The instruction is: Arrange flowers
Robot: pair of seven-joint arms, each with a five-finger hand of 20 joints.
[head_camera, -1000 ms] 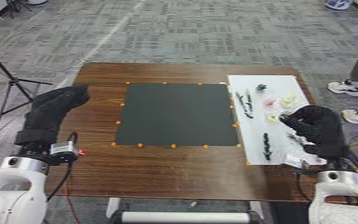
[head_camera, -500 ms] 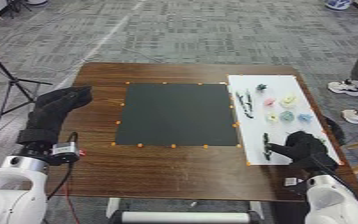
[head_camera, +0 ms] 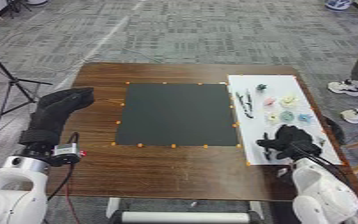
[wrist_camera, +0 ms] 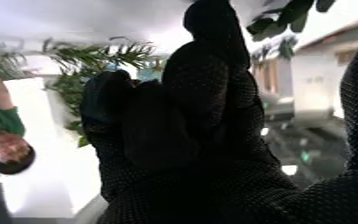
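In the head view my left hand (head_camera: 62, 106) is held over the table's left side, away from the flowers. My right hand (head_camera: 291, 141) is over the near part of the white sheet (head_camera: 255, 132), a finger across the middle of a dark green stem that lies there. Farther up the sheet lie a pink flower (head_camera: 269, 101), a cream flower (head_camera: 289, 101), a pale yellow flower (head_camera: 272, 117) and blue flowers (head_camera: 286, 116). Dark stems (head_camera: 247, 107) lie along its left edge. In the right wrist view my right hand (wrist_camera: 193, 150) has some fingers bent, with green leaves (wrist_camera: 295, 17) beyond them.
A dark square mat (head_camera: 175, 115) with orange markers round it lies mid-table, left of the sheet. A tripod (head_camera: 14, 80) stands on the floor at the left. Table wood (head_camera: 184, 172) borders the mat on the near side.
My right hand has come down to the stem at the sheet's near part. The left hand has barely moved.
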